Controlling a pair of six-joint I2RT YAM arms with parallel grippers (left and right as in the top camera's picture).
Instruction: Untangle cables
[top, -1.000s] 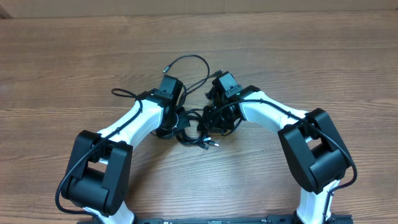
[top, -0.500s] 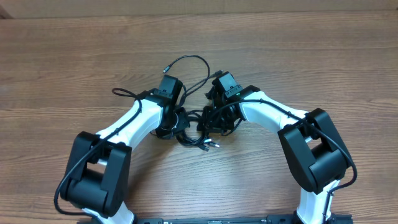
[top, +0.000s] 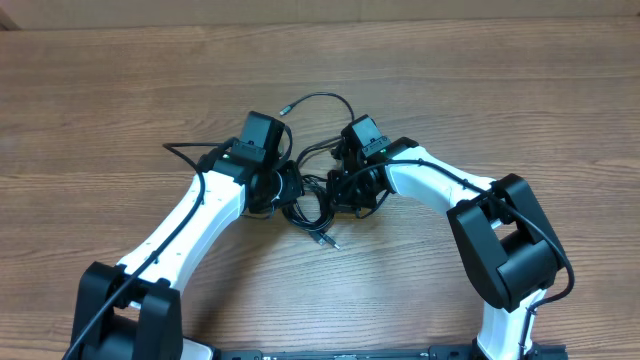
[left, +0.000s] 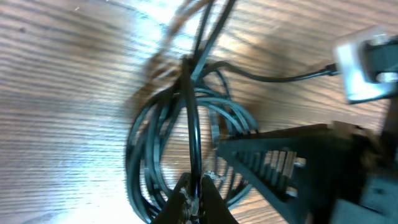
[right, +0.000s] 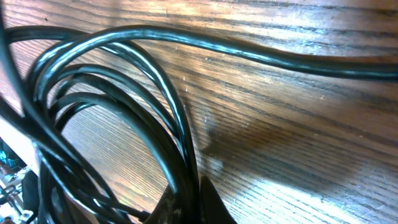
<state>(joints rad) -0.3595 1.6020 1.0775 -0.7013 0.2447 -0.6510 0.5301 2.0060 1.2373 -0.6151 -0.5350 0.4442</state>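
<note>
Loosely looped, glossy black cables (right: 180, 140) overlie grained wood (top: 500, 90).

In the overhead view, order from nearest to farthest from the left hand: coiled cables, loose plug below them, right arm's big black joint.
1. coiled cables, centre, in the left hand's grip.
2. loose plug, just below the coil.
3. big black joint, far right.

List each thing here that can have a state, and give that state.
cables: tangled in a coiled bundle on the wooden table, one loop trailing out behind.
plug end: lying loose on the wood, not held.
left tool: shut on one strand of the cables.
right tool: shut on several strands of the coil.
</note>
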